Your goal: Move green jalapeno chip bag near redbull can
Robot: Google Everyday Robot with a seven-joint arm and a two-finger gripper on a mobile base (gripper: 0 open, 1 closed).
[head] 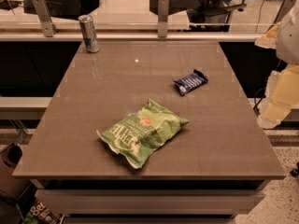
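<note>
The green jalapeno chip bag (pixel 141 131) lies flat on the brown table (pixel 93 125), near the middle of its front half. The redbull can (pixel 88 33) stands upright at the table's far left corner, well apart from the bag. My arm shows as pale white and yellowish parts at the right edge of the view, and my gripper (pixel 276 107) hangs there beyond the table's right side, away from both things and holding nothing that I can see.
A small dark-blue wrapped bar (pixel 190 82) lies right of centre on the table. A rail with metal posts (pixel 162 16) runs behind the far edge. Snack packs (pixel 41 214) sit on the floor at the front left.
</note>
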